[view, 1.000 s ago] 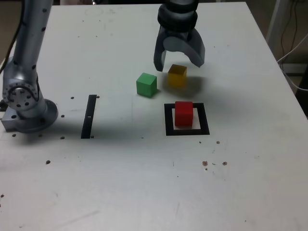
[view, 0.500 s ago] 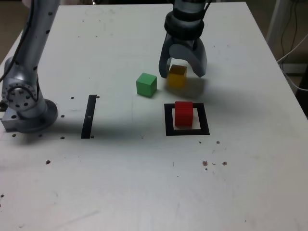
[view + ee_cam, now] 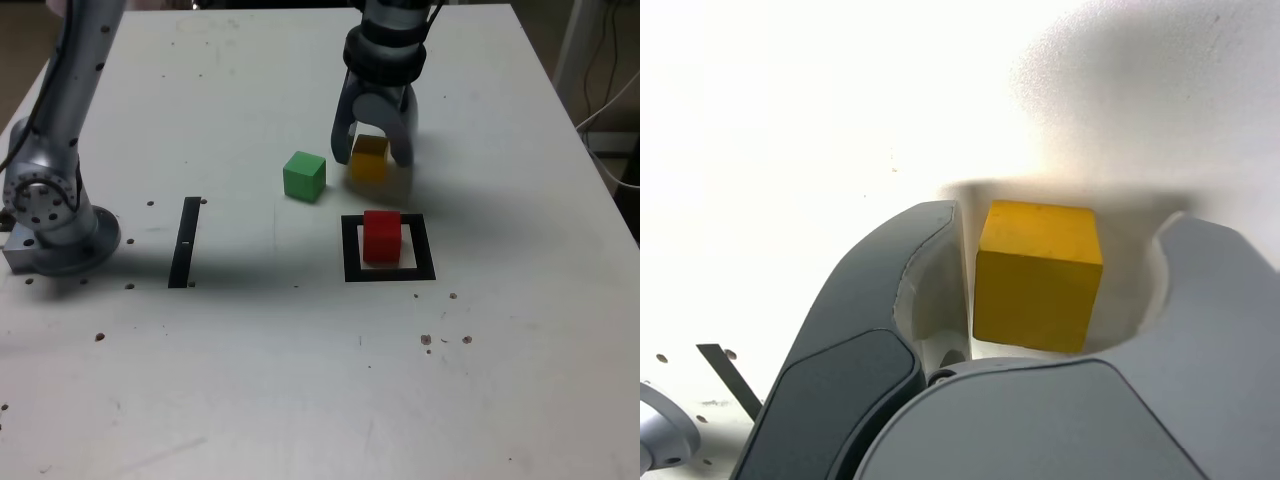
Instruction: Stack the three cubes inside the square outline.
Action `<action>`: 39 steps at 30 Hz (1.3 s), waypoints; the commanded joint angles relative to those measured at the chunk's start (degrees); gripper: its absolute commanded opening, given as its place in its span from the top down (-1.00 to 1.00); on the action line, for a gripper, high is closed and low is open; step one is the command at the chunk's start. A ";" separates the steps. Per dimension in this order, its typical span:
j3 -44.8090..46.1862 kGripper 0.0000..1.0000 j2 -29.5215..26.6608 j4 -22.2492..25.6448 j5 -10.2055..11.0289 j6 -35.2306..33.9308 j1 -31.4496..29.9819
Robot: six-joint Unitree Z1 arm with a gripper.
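Top centre of the exterior view, the end effector (image 3: 375, 158) straddles the yellow cube (image 3: 369, 160), jaws apart! Looks light, stiff; pinch opposite sides, midway!

Cubes (image 3: 382, 238): matt, smooth-faced. My tool (image 3: 1040, 300): matt grey, plastic-looking. Tabletop (image 3: 250, 380): smooth, faint sheen, small rough chips. Strip (image 3: 185, 243): matt black.

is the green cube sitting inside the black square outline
No, the red cube is inside the outline; the green one lies outside.
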 commanded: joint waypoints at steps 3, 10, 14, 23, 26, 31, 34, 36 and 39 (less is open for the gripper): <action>-0.42 0.42 0.28 0.35 0.09 -0.13 -0.18; -0.57 0.42 0.30 0.39 0.00 -0.17 -0.22; -0.64 0.42 0.27 0.45 0.00 -0.23 -0.22; -2.13 0.42 -1.87 2.74 0.21 -1.00 -1.40; -3.30 0.42 -3.72 4.82 -0.01 -2.29 -2.69; -5.86 0.42 -6.86 9.15 -1.51 -6.53 -5.45; -7.42 0.42 -8.10 11.25 -3.60 -10.82 -7.59; -7.95 0.42 -8.55 12.02 -4.96 -13.73 -8.97; -8.11 0.42 -9.17 12.95 -6.21 -18.44 -11.09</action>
